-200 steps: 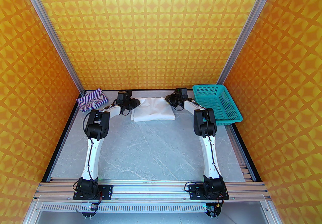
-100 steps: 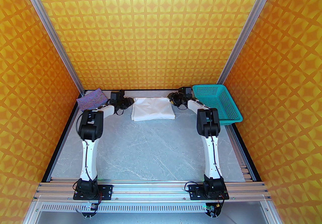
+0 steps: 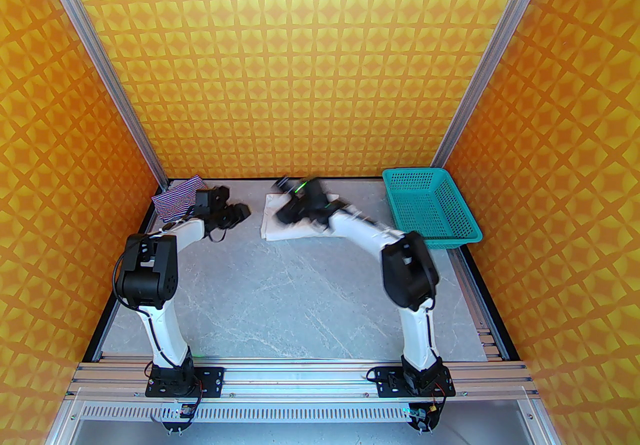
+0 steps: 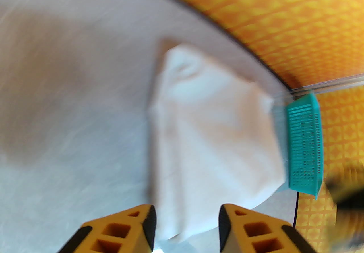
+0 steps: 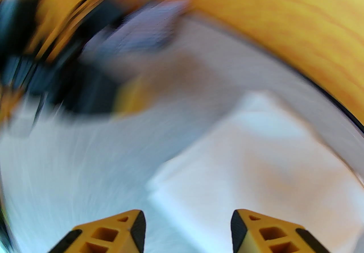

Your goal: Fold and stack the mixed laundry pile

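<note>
Snag risk: right hand (image 5: 187,219), jaws apart, blurred over white cloth (image 3: 270,227) mid-frame, could perhaps drag its fold open; left hand (image 4: 187,213) apart too, empty.

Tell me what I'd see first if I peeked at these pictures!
The bright orange-and-yellow patterned walls jump out, all round the grey marbled table. Next, the teal perforated plastic basket sits in the far right corner, a folded plain white cloth at the back middle, and a small blue-white-red striped garment in the far left corner. The right gripper looks blurry over the white cloth.
</note>
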Motion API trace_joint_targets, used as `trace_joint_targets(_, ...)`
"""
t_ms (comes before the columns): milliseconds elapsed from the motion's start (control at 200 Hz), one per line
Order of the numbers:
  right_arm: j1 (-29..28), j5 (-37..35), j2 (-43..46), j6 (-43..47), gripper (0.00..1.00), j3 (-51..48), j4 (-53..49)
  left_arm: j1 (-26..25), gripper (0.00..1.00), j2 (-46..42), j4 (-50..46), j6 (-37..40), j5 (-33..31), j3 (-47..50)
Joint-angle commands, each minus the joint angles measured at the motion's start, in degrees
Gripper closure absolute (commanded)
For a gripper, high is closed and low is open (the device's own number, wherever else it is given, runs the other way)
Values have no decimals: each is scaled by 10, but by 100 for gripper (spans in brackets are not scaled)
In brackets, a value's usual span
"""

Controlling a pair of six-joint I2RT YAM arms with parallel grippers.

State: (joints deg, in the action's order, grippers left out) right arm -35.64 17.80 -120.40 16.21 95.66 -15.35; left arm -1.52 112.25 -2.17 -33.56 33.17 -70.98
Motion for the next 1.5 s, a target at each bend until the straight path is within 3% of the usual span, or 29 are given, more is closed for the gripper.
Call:
trace_joint_targets(0,0,-33,-58,180,44,36,-39,15,56,-14,-1,10,29,18)
trace_joint_targets(175,-26,-73,-136,256,43,116,-101,25,55,-5,17,-2,45,35)
trace_joint_targets(385,-27,-109,-200,267,47,192,-138,26,51,10,38,-38,52,43)
trace_joint_targets(505,-27,-99,-205,262,67,207,-146,25,50,15,66,-88,48,55)
trace_joint_targets(585,-26,-85,-185,241,89,184,-111,22,49,18,93,-127,45,64)
trace_joint_targets(650,-23,-57,-158,221,100,152,-68,15,46,23,120,-163,43,70)
trace_joint_targets(835,-7,26,-89,169,100,63,36,-22,35,39,178,-236,37,83)
trace_joint_targets(1105,11,71,-46,149,100,-11,103,-56,24,61,223,-294,25,80)
trace_joint_targets(1345,12,103,-40,145,100,-29,116,-90,24,95,270,-345,20,55)
trace_joint_targets(1495,11,115,-25,139,100,-52,142,-109,29,123,280,-373,7,30)
